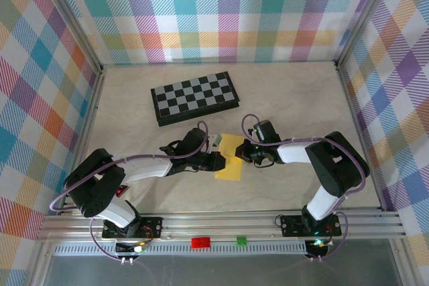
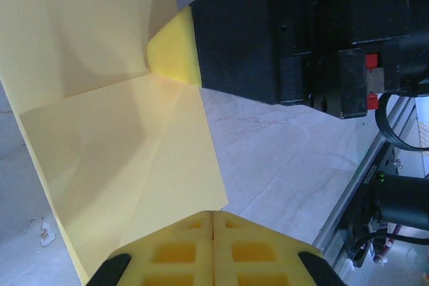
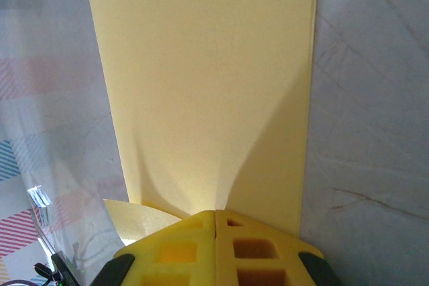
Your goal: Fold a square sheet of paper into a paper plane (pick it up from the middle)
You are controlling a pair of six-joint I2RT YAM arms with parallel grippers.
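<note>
The square sheet of paper point(image 1: 230, 157) is thin and yellow, creased, and lies on the table between my two grippers. My left gripper point(image 1: 218, 159) is at its left edge. In the left wrist view its yellow fingertips point(image 2: 213, 213) are shut, right by the near corner of the sheet point(image 2: 134, 159). My right gripper point(image 1: 242, 155) comes in from the right, also shut. Its yellow tip point(image 2: 174, 48) rests on the paper where the creases meet. In the right wrist view the sheet point(image 3: 208, 85) stretches away from the shut tips point(image 3: 216, 213), and a small flap point(image 3: 134, 218) lifts at the left.
A black-and-grey chessboard point(image 1: 194, 97) lies behind the paper towards the back of the table. Checked walls point(image 1: 221, 11) close in the table on three sides. A metal rail point(image 1: 221, 222) runs along the near edge by the arm bases.
</note>
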